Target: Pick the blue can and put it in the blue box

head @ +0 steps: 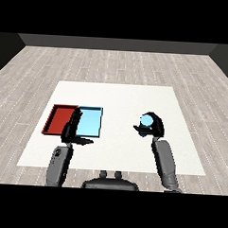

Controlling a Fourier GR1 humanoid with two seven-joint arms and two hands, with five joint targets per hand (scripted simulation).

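Already the right hand (153, 127) curls round the blue can (146, 120) toward the tabletop's right edge, well apart from the blue tray (90, 122). The left hand (72, 129), fingers straight, overlaps that tray's left rim and could block the can.

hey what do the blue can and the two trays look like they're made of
Blue can, held in the right hand: its flat matte light blue top gives no clear clue, metal or plastic. Red tray and light blue tray: probably plastic, given their uniform matte colour and thin raised rims.
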